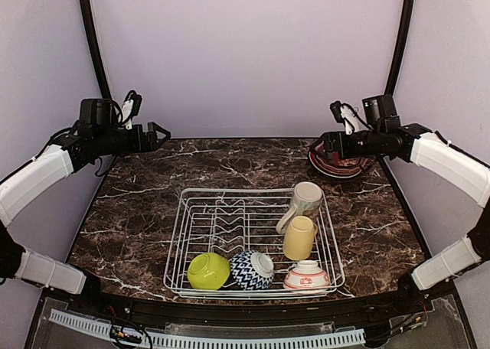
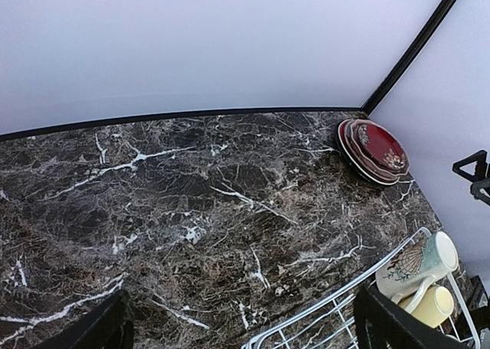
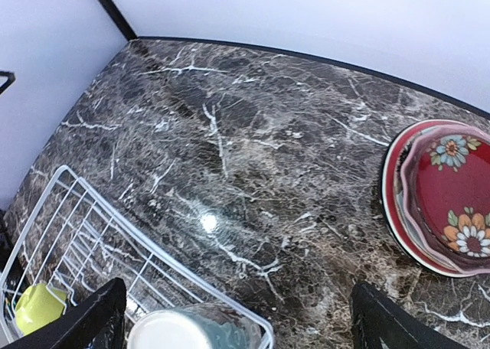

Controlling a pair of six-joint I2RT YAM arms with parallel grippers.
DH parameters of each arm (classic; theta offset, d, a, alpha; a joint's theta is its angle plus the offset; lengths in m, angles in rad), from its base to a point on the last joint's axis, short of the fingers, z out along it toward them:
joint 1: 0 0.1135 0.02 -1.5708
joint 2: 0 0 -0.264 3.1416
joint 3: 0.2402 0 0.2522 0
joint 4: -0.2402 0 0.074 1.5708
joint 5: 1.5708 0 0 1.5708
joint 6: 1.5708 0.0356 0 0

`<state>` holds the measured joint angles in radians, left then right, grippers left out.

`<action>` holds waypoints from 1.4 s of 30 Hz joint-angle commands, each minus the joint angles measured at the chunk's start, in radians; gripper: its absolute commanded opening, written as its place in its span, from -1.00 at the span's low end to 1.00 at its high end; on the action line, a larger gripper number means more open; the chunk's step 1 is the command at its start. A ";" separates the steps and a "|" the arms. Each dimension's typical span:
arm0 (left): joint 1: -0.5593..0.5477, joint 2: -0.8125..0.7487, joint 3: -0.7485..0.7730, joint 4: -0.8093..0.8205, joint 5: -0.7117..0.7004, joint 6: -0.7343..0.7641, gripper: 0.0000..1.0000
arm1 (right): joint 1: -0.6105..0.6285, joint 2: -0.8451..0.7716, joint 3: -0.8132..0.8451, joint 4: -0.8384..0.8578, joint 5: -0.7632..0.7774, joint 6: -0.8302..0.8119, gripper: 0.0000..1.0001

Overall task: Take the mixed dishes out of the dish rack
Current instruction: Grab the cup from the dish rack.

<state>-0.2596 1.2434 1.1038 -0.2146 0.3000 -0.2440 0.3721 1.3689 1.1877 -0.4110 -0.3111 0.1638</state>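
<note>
The white wire dish rack (image 1: 253, 190) sits on the dark marbled table (image 1: 138, 211), just to the 6 o'clock side of centre. It is rectangular and low-sided, with a row of upright prongs down its middle, and no plate stands in those prongs.

Five pieces remain inside.
- **Cream mug** (image 1: 306, 199): stands upside down at the rack's 2 o'clock corner, with its handle pointing toward 7 o'clock. The left wrist view shows a shell-like drawing on its side.
- **Yellow mug** (image 1: 299, 238): lies at 4 o'clock, touching or just beside the cream mug.
- **Three small bowls** along the 6 o'clock edge:
  - The lime bowl (image 1: 208, 271) is at 7 o'clock.
  - The navy-zigzag bowl (image 1: 251, 269) is at 6 o'clock, tipped on its side.
  - The pink-white bowl (image 1: 307, 276) is at 5 o'clock, foot upward.

A stack of plates (image 3: 440, 200) lies flat at the table's 1 o'clock corner, well apart from the rack. The top plate is deep red with painted flowers. A pink scalloped rim shows beneath it, and a wider red rim below that.

The left jaws hang spread wide and empty over the table's 10 o'clock corner. The right jaws are also spread wide with nothing between them, and they hover just beside the plate stack.
</note>
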 commanded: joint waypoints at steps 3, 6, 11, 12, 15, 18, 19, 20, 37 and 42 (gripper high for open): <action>-0.007 -0.019 -0.021 0.001 -0.037 0.017 0.98 | 0.128 -0.010 0.076 -0.159 0.006 -0.120 0.97; -0.007 -0.008 -0.019 -0.007 -0.041 0.021 0.98 | 0.204 -0.009 0.111 -0.217 0.030 -0.147 0.97; -0.010 -0.003 -0.019 -0.006 -0.039 0.020 0.98 | 0.341 -0.002 0.107 -0.262 0.019 -0.156 0.97; -0.010 -0.001 -0.018 -0.006 -0.040 0.020 0.98 | 0.365 0.005 0.092 -0.256 0.028 -0.146 0.97; -0.010 0.004 -0.017 -0.009 -0.035 0.020 0.98 | 0.431 0.024 0.068 -0.257 0.094 -0.128 0.97; -0.012 0.004 -0.016 -0.011 -0.036 0.020 0.98 | 0.459 0.037 0.081 -0.273 0.173 -0.108 0.97; -0.012 0.004 -0.016 -0.010 -0.036 0.020 0.98 | 0.459 0.050 0.097 -0.292 0.243 -0.089 0.97; -0.012 0.004 -0.015 -0.011 -0.034 0.019 0.98 | 0.459 0.065 0.118 -0.326 0.359 -0.061 0.97; -0.018 0.004 -0.007 -0.018 -0.012 0.012 0.98 | 0.402 0.207 0.188 -0.495 0.445 0.101 0.97; -0.019 0.006 -0.007 -0.012 0.010 0.002 0.98 | 0.401 0.237 0.173 -0.481 0.477 0.183 0.84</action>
<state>-0.2733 1.2491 1.1019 -0.2184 0.2806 -0.2398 0.7795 1.5974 1.3796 -0.9184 0.1623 0.2642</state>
